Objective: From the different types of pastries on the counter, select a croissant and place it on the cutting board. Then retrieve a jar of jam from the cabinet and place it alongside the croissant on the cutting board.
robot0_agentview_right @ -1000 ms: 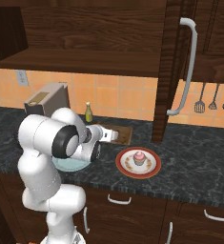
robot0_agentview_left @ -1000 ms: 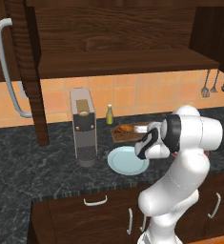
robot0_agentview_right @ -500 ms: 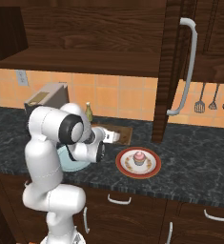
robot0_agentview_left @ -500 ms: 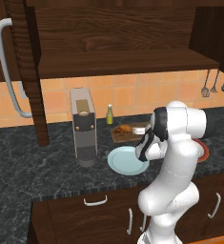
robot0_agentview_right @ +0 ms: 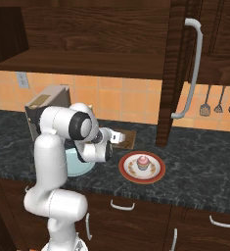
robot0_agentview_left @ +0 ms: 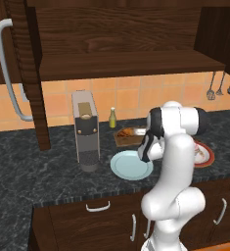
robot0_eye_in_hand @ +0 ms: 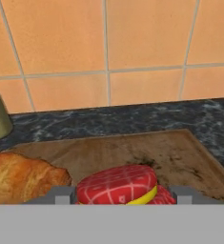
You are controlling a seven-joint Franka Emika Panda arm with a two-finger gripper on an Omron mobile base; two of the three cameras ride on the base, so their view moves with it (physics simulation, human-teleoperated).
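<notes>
The white arm has swung in toward the brown wooden cutting board over the past second. The red-lidded dark jam jar sits between the tool's fingers, just beside the golden-brown crescent croissant on the board; whether the tool grips it cannot be told. Placement looks close.

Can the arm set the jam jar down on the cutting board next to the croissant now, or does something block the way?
Probably yes: the jar of jam sits at the tool, just above bare cutting board, with the croissant off to one side.
</notes>
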